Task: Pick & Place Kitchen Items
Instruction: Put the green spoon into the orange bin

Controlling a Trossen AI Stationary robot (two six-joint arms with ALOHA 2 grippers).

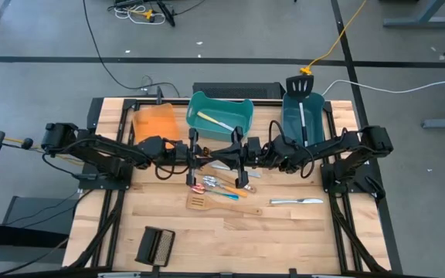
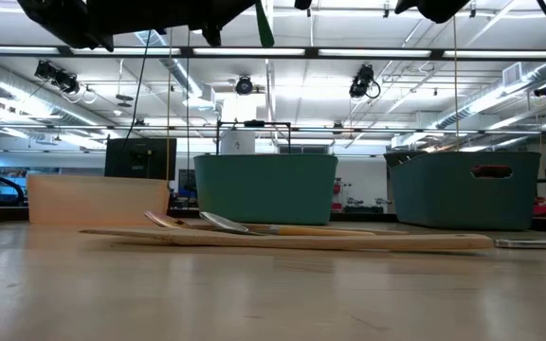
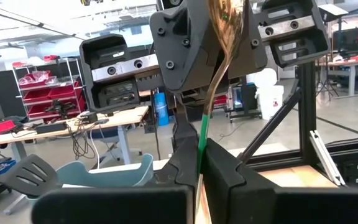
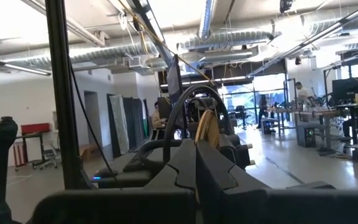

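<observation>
A gold spoon with a green handle (image 3: 202, 134) stands upright in the air over the table's middle, bowl (image 3: 225, 25) up. My left gripper (image 3: 199, 177) and my right gripper (image 4: 196, 168) face each other there, both shut on it. In the high view they meet at the centre, left gripper (image 1: 201, 153) and right gripper (image 1: 234, 153). The handle's green end (image 2: 265, 24) sticks down below them in the low view. More utensils lie flat below: a wooden spatula (image 1: 207, 203), spoons (image 1: 219, 185) and a knife (image 1: 296, 201). My left gripper pinches the spoon's green handle (image 3: 201, 155) between its two fingers. The fingers come in about level from the table's left and lie across the handle. The spoon stands upright, clear of the table. My right gripper is shut on the same spoon from the table's right, about level. The gold bowl (image 4: 207, 130) rises just past its fingertips. My own fingers hide the place of contact.
Along the far edge stand an orange bin (image 1: 154, 123), a teal bin (image 1: 221, 116) with a utensil in it and a darker teal bin (image 1: 304, 120) holding a black spatula. A black ribbed block (image 1: 155, 245) lies at the near left.
</observation>
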